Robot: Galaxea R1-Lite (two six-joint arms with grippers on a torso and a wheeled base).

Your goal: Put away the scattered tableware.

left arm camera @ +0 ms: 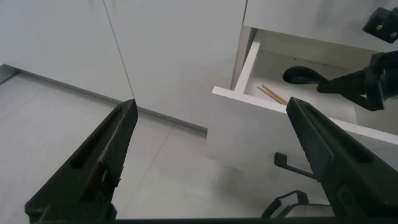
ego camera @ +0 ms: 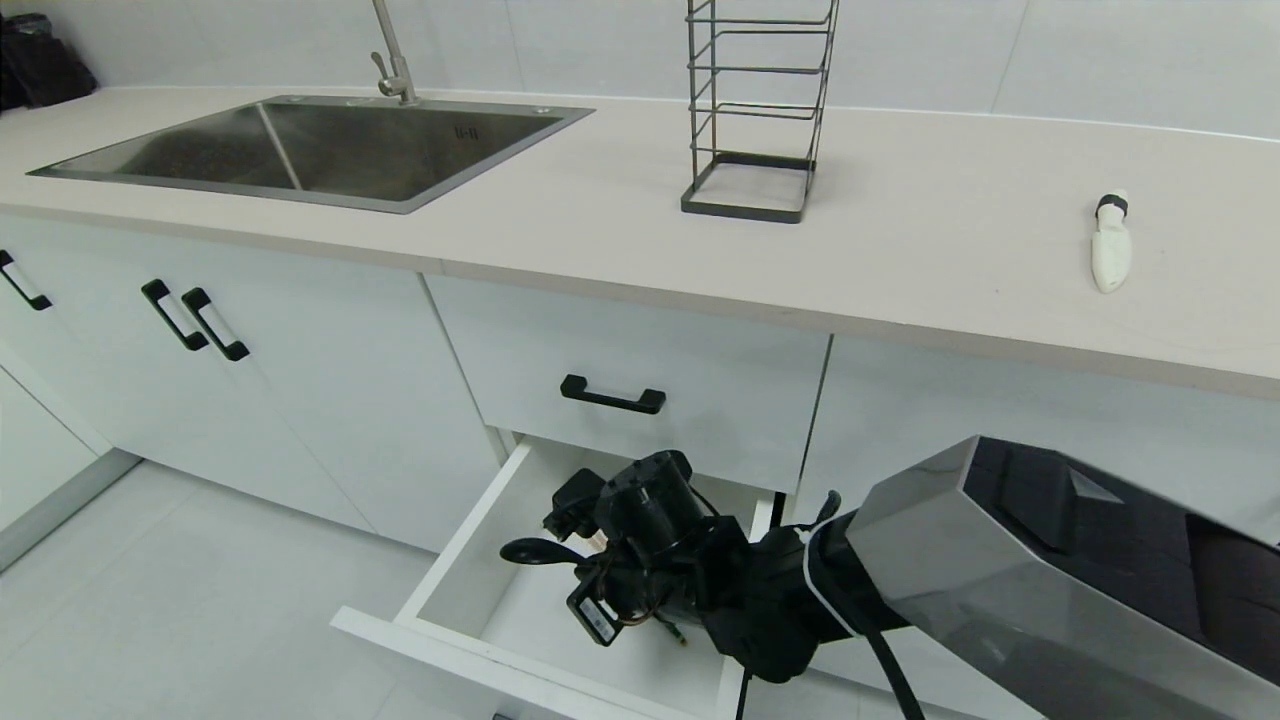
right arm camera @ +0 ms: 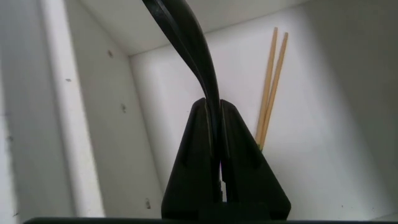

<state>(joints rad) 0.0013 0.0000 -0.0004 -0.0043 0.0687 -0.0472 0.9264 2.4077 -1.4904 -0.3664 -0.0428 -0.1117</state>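
The right end effector [right arm camera: 215, 111] is down in the open drawer [ego camera: 462, 540] below the counter [ego camera: 930, 250], clenched on the handle of a black spoon [ego camera: 530, 551]. The spoon lies close to level above the drawer floor, its long axis running side to side, bowl pointing to the robot's left and handle back into the fingers. A pair of wooden chopsticks [right arm camera: 271, 87] lies flat on the drawer floor just beside it. The left end effector [left arm camera: 211, 106] hangs released, fingers spread wide, over the floor beside the drawer front. Up on the counter, a white utensil [ego camera: 1111, 246] lies well to the right, its black-banded end toward the wall.
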